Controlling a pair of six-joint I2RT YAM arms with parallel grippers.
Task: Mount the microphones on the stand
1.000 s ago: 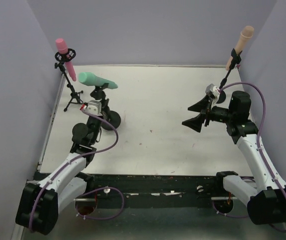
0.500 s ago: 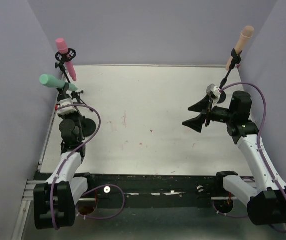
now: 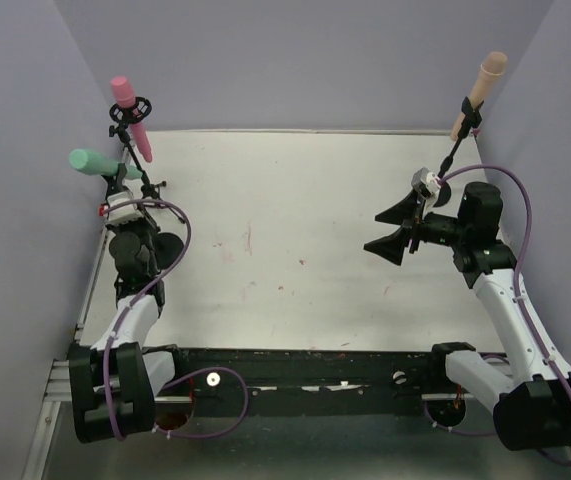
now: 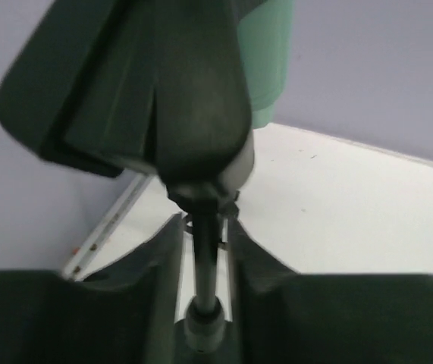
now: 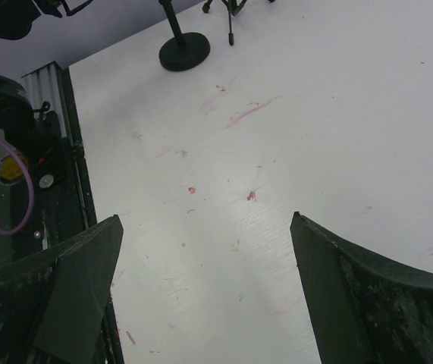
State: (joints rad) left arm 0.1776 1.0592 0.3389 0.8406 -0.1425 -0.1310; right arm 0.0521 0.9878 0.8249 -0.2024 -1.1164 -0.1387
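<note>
The left arm (image 3: 131, 318) reaches along the left wall (image 3: 25, 200), its fingers (image 4: 144, 296) narrowly apart around the stand pole (image 4: 205, 258) beneath the teal-green microphone (image 3: 90, 160). The right arm (image 3: 497, 292) hovers, its fingers (image 5: 341, 303) spread wide.

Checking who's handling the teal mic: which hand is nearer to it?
Left. The left hand is just below the teal mic, fingers either side of its stand pole; the right hand is across the table, near the peach mic.

You have soft, even light over the white table (image 3: 345, 200), shadows faint. In your left wrist view the clip (image 4: 178, 98) is blurred, close to the lens; the right wrist view is sharp.
</note>
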